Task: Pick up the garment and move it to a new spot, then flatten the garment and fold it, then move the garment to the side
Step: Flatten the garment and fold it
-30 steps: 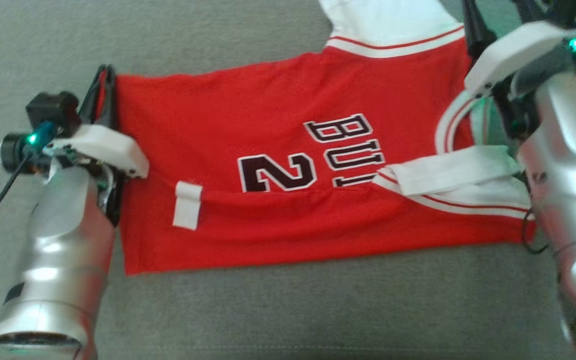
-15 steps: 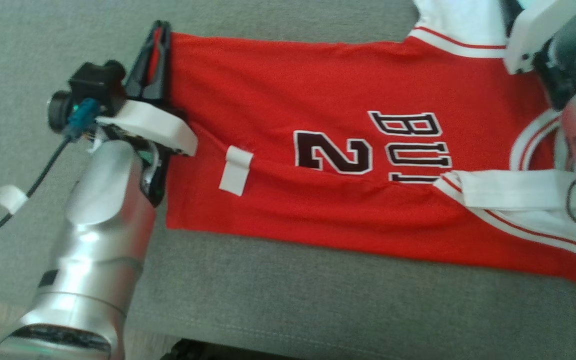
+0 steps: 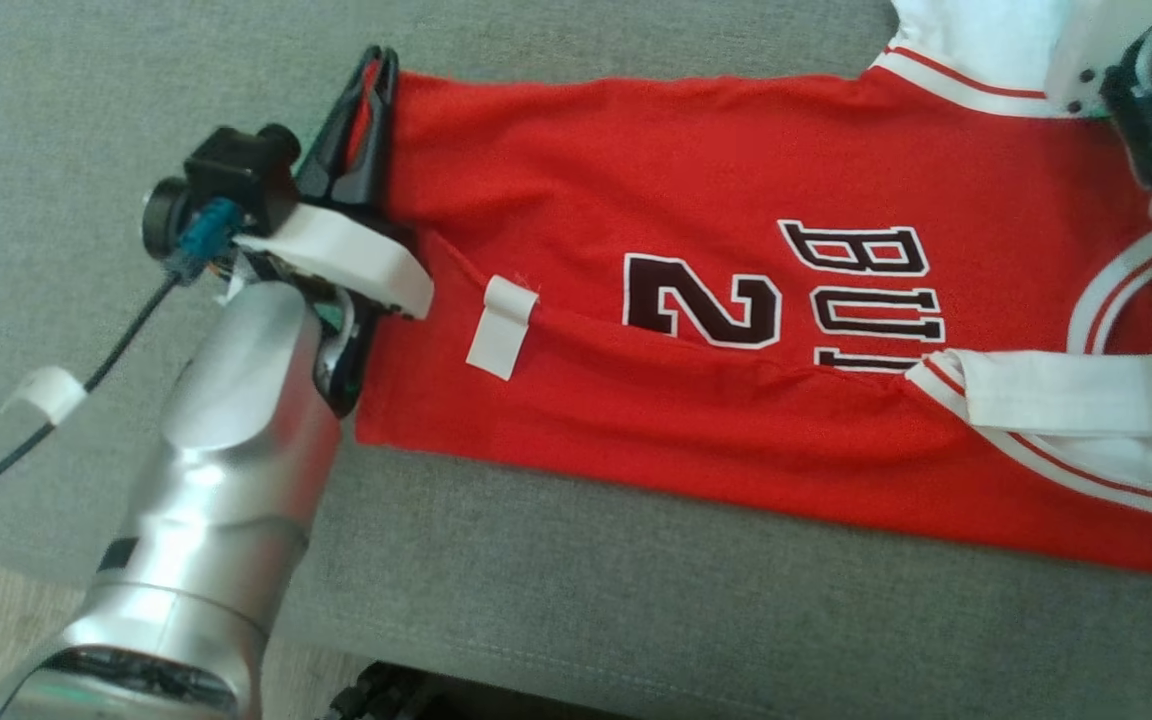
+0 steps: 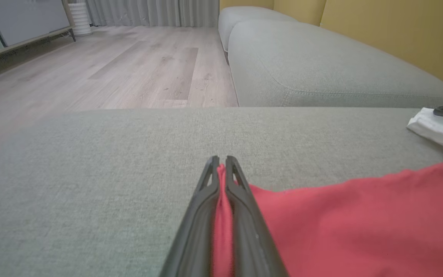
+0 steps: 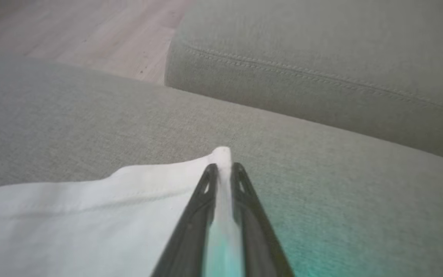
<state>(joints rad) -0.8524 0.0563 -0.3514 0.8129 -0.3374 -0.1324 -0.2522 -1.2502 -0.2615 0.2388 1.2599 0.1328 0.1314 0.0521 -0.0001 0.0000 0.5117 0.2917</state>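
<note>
While the jersey (image 3: 696,170) lies stretched across the sofa cushion (image 3: 636,600), long axis running 9 to 3 o'clock, the left tool (image 3: 379,65) is clamped on its red hem corner at 10, the right tool (image 5: 223,167) closing on its white cloth at 2

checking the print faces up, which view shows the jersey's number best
The head view: the black number 2 lies face up on the red jersey, beside the letters. The left wrist view gives plain red cloth clamped in the left gripper; the right wrist view gives white trim in the closing right gripper.
</note>
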